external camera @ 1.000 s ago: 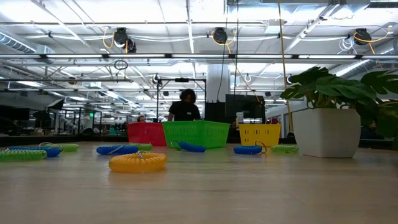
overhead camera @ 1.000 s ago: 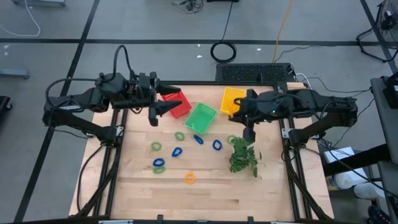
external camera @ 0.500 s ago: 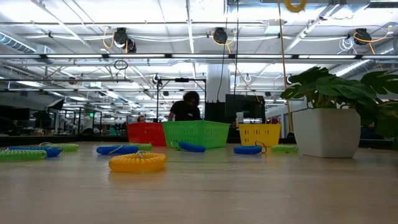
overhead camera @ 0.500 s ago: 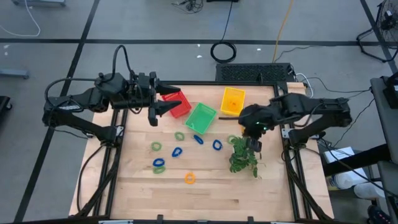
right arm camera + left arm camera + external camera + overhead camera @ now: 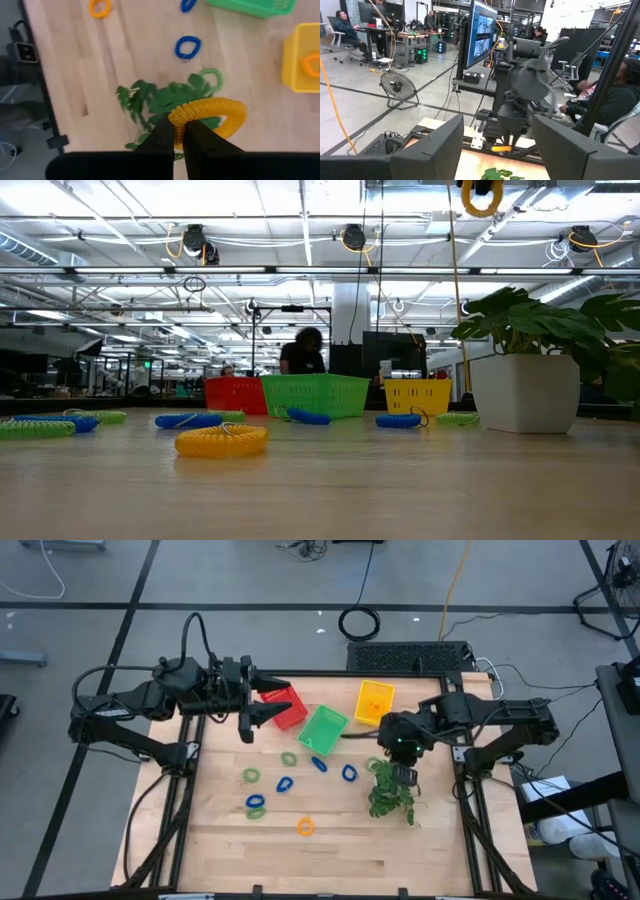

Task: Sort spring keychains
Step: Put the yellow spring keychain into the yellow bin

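The orange spring keychain (image 5: 210,112) is pinched in my right fingers (image 5: 180,135), which are clamped tight on its coil, and it hangs high above the plant sprig (image 5: 392,792). A second ago my right gripper (image 5: 402,772) was up by the yellow basket (image 5: 374,701); it has since swung out over the plant with the coil in its grasp (so no drop has happened), and one orange loop (image 5: 311,65) already lies in that basket. I judge the carry is unfinished. My left gripper (image 5: 262,718) waits near the red basket (image 5: 284,706), fingers partly apart and empty. Blue, green and orange loops (image 5: 284,783) remain scattered on the counter (image 5: 330,850).
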Tool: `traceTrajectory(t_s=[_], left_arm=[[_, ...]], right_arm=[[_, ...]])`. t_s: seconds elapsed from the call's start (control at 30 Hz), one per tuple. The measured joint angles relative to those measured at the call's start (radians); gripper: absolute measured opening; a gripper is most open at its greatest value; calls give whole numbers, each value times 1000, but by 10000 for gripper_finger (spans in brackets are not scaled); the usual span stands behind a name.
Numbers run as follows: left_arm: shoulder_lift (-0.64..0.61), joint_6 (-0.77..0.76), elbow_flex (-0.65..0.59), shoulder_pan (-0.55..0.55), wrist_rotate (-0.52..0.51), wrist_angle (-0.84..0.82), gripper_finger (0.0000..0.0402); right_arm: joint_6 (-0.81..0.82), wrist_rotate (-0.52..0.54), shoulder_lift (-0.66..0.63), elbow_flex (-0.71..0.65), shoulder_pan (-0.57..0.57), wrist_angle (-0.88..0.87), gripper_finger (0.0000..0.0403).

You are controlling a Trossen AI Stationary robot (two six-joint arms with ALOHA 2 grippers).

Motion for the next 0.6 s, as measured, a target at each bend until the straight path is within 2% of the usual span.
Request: traceTrajectory(t_s=[0.2,0.6], left_arm=[[0,0,0,0,0,0,244],[0,-2,0,0,1,1,244]], right_arm=[[-107,-48,2,0,-121,-4,0],[-363,-51,67,0,-403,-1,0]])
